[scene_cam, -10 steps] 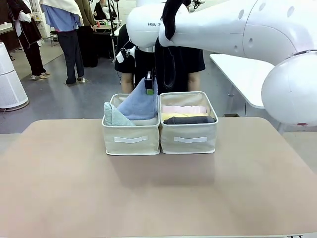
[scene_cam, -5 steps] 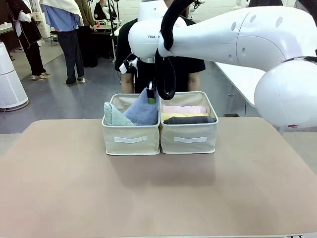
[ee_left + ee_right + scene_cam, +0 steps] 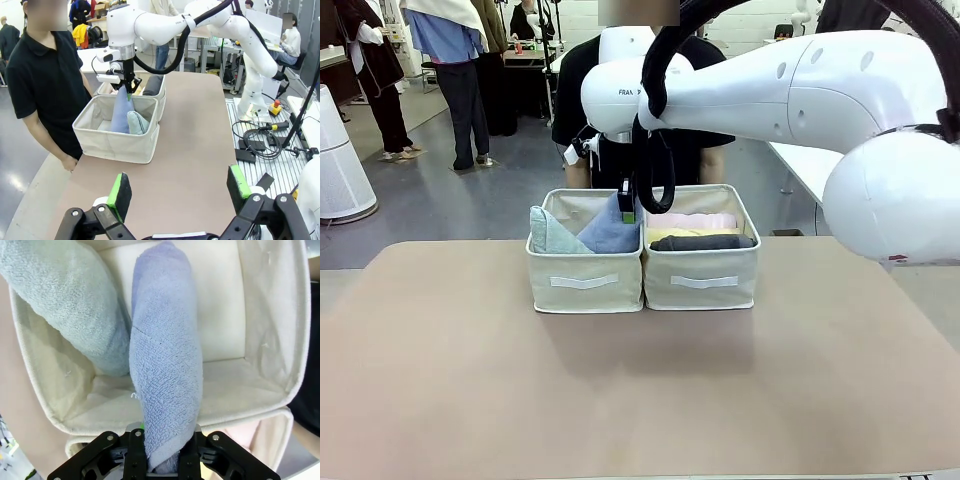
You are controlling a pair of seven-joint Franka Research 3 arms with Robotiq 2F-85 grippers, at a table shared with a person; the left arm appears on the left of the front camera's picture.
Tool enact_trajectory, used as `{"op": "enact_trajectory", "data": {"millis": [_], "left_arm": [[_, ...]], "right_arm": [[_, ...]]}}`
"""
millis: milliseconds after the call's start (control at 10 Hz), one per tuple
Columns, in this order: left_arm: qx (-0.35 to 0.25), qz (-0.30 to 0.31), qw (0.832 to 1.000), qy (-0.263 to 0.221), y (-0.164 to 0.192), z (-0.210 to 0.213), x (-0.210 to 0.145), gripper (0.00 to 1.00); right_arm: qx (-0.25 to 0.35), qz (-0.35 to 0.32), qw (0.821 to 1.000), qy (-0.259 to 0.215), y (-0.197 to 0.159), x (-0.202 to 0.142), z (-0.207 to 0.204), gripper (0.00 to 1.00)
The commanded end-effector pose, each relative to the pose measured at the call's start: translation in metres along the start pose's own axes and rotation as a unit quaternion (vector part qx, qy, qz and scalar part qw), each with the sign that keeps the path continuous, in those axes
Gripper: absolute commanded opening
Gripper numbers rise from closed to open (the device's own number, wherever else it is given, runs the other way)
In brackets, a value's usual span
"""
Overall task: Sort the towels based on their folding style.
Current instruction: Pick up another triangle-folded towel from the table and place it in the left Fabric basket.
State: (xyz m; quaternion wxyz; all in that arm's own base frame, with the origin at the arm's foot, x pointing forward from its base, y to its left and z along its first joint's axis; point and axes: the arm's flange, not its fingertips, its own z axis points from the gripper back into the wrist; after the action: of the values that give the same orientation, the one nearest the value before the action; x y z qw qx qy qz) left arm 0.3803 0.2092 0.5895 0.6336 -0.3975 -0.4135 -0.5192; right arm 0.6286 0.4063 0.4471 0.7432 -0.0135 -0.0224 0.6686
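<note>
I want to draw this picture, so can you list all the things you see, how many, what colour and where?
lavender-blue towel: one, cone fold, in the left bin, tip held by the right end effector
mint-blue towel: one, cone fold, left bin, beside the lavender-blue one
pink towel: one, rolled, right bin, far side
yellow towel: one, rolled, right bin, middle
dark grey towel: one, rolled, right bin, near side
bins: two, beige fabric, side by side on the table's far half
table: one, tan
person: one, black shirt, standing at the far side
right end effector: black, green pads, shut on the lavender-blue towel over the left bin
left end effector: black, green pads, open above the table
</note>
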Motion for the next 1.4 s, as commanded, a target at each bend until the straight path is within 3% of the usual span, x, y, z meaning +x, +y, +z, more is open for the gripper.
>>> {"op": "enact_trajectory", "data": {"millis": [0,100,200,400,1300], "left_arm": [[-0.001,-0.010,1.000,-0.004,-0.0018,0.0001,-0.0013,1.00],[-0.001,-0.010,1.000,-0.004,-0.0018,0.0001,-0.0013,1.00],[-0.001,-0.010,1.000,-0.004,-0.0018,0.0001,-0.0013,1.00],[-0.001,-0.010,1.000,-0.004,-0.0018,0.0001,-0.0013,1.00],[-0.001,-0.010,1.000,-0.004,-0.0018,0.0001,-0.0013,1.00]], "right_arm": [[0.020,0.016,1.000,0.002,-0.0088,-0.0002,-0.0037,0.19],[0.021,0.018,1.000,0.003,-0.0091,0.0002,-0.0063,0.19],[0.020,0.018,1.000,0.002,-0.0086,0.0003,-0.0060,0.54],[0.010,0.022,1.000,-0.008,-0.0057,-0.0002,-0.0008,1.00],[0.014,0.021,1.000,-0.009,-0.0045,-0.0021,0.0010,1.00]]}}
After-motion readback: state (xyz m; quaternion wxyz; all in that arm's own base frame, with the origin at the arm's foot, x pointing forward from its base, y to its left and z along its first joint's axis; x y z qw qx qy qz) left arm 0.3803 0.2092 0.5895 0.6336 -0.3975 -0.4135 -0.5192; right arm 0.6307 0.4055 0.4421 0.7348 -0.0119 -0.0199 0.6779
